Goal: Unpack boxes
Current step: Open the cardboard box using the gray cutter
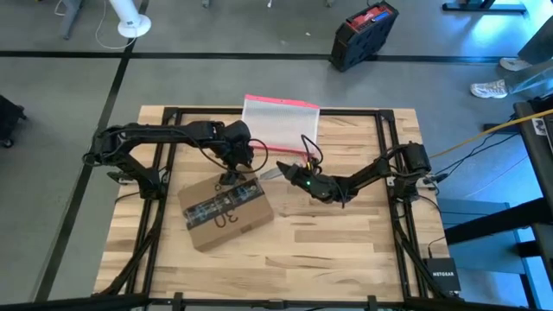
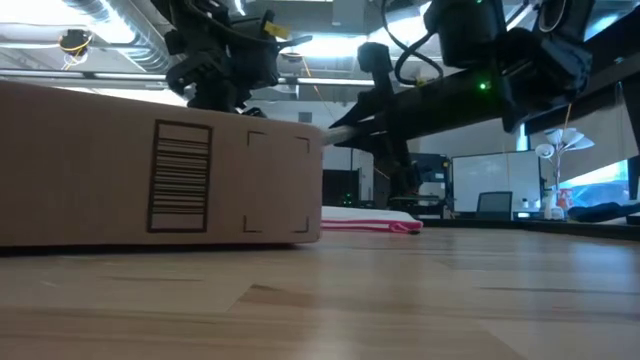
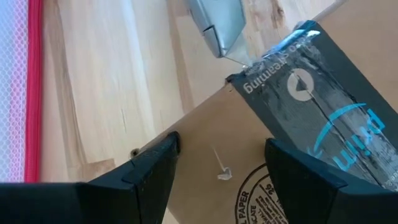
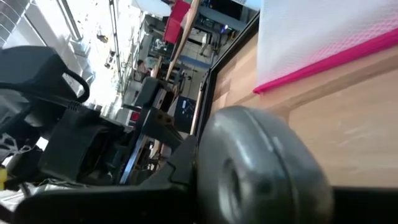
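The box (image 1: 225, 212) lies left of centre on the bench (image 1: 346, 250). Left claw (image 1: 232, 175), fingers apart, presses its far edge. Right claw (image 1: 294, 175) is clamped on a grey knife (image 1: 273, 173) whose tip meets the tape (image 3: 317, 118). Farther off lies a pouch (image 1: 280, 122).

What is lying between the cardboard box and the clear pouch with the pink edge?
Only bare wooden table lies between the box and the pouch, as the left wrist view shows; a knife tip touches the box's edge.

Brown box (image 1: 226, 212) with black printed tape strip (image 3: 323, 115) and barcode (image 2: 180, 177); pink-edged clear pouch (image 1: 281, 120).
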`<action>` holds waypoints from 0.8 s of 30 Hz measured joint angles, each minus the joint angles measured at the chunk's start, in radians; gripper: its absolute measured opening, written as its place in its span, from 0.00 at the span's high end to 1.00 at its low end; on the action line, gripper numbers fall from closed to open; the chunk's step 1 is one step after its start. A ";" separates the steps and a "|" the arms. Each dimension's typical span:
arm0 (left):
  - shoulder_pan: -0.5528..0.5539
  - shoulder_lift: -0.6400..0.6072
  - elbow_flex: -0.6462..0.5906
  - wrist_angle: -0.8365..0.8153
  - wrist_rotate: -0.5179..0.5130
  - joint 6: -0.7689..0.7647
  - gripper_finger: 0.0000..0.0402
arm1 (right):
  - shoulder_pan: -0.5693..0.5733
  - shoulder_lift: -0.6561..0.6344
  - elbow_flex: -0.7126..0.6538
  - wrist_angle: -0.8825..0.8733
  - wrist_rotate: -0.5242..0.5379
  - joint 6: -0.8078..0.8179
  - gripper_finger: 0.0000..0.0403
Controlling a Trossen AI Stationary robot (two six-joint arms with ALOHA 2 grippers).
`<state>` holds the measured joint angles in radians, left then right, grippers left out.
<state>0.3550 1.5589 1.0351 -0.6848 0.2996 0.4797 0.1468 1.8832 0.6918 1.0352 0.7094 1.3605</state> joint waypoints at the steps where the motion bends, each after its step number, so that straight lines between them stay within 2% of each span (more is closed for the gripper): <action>1: 0.000 0.000 0.000 -0.002 0.000 0.000 0.41 | 0.002 0.000 0.000 -0.001 -0.004 0.000 0.83; 14: 0.000 0.010 0.000 -0.007 -0.007 -0.001 0.41 | 0.021 0.000 0.000 0.003 -0.073 -0.005 0.83; 19: 0.005 0.017 -0.004 -0.017 -0.004 -0.021 0.40 | -0.014 -0.001 0.001 0.004 -0.179 -0.024 0.83; 24: 0.020 0.016 -0.004 -0.012 -0.010 -0.022 0.40 | -0.079 -0.001 0.003 0.014 -0.240 -0.060 0.83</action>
<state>0.3753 1.5753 1.0313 -0.6970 0.2895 0.4577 0.0681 1.8824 0.6945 1.0496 0.4693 1.3002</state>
